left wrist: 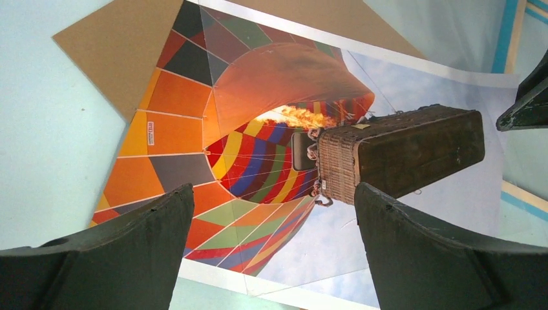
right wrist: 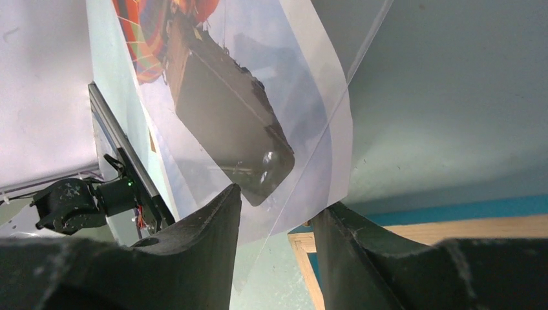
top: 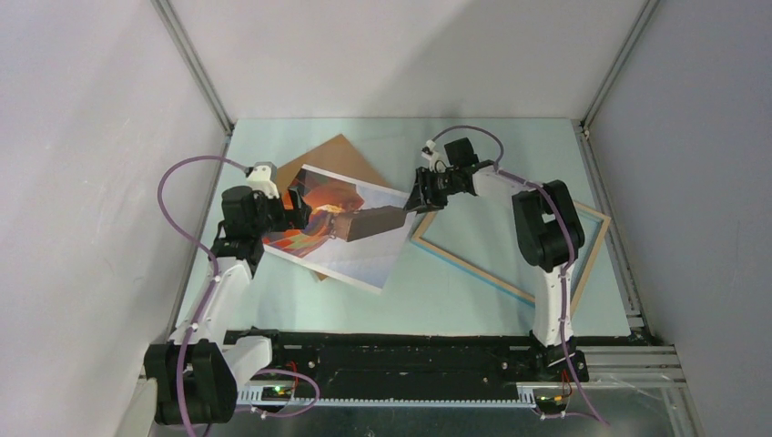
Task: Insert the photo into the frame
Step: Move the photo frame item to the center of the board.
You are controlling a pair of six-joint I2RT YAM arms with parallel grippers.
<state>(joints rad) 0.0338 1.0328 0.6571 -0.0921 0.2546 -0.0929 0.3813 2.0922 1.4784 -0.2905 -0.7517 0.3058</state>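
Note:
The photo (top: 350, 259) of an orange, red and blue balloon lies on the table, partly over the brown backing board (top: 337, 153). My left gripper (top: 300, 208) hovers over the photo's left part, open and empty; the left wrist view shows the photo (left wrist: 258, 84) between its spread fingers (left wrist: 129, 252). My right gripper (top: 419, 198) is at the photo's right corner, open. In the right wrist view the photo's corner (right wrist: 304, 161) sits between the fingers (right wrist: 207, 239), slightly curled. The frame (top: 473, 270) lies wood side up to the right, and its corner (right wrist: 388, 232) shows under the right gripper.
The backing board (left wrist: 116, 45) juts out behind the photo at the back left. A faint clear sheet edge (right wrist: 323, 123) seems to overlap the photo. Grey enclosure walls close in three sides. The arm bases and a black rail (top: 410, 350) line the near edge.

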